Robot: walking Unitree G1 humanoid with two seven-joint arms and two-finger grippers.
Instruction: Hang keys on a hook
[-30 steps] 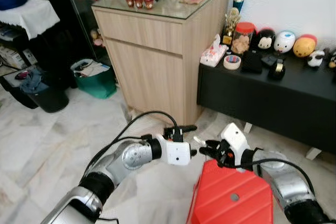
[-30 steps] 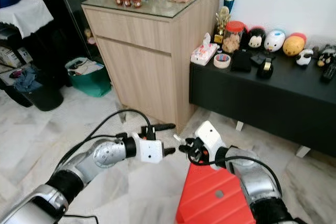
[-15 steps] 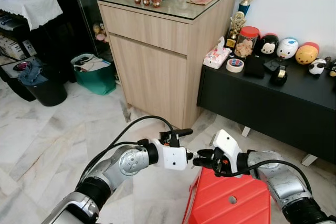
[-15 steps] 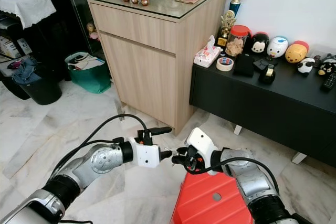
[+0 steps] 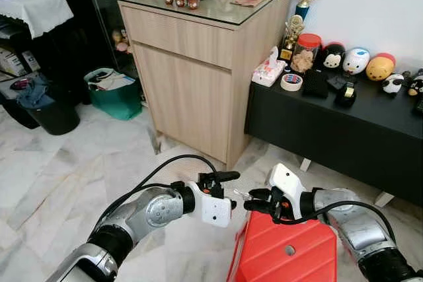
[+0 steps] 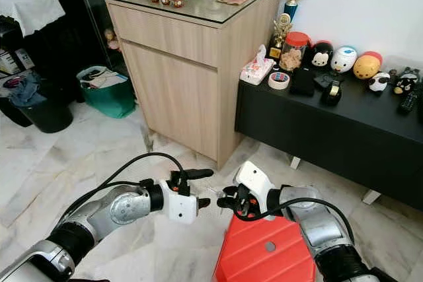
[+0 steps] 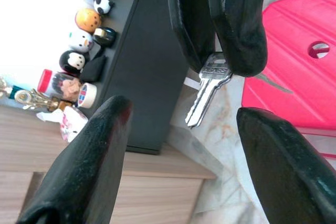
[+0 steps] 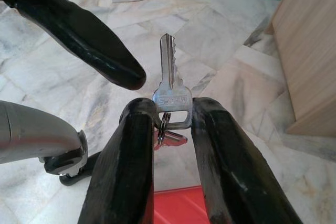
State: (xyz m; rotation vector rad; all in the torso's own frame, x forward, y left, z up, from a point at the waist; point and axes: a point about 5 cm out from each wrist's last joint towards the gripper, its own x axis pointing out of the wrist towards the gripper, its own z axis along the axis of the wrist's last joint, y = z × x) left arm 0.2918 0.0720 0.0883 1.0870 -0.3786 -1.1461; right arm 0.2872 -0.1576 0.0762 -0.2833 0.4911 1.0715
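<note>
Keys point(image 8: 170, 97) sit pinched by the head between the right gripper's point(image 6: 227, 201) two black fingers, the blade of one key sticking out toward the left gripper point(image 6: 200, 188), with a ring and a second, reddish key hanging behind. The step in hand looks like a hand-over between the two arms, well above the marble floor point(image 5: 53, 170) just beyond a red stool point(image 5: 284, 255). To do it well, the left gripper, whose fingers stand wide apart on either side of the blade, should likely close on the blade square and well up its length, and the right should let go only once that grip is firm; a shallow pinch on the tip could let the bunch swing or drop. No hook can be made out, so the hanging itself is not yet begun. Both arms are bent at the elbow and reach inward in front of the body, wrists level, grippers facing each other and very near, the left from the left, the right from over the stool. A wooden cabinet point(image 5: 198, 64) and a black bench point(image 5: 344, 123) stand farther off.
</note>
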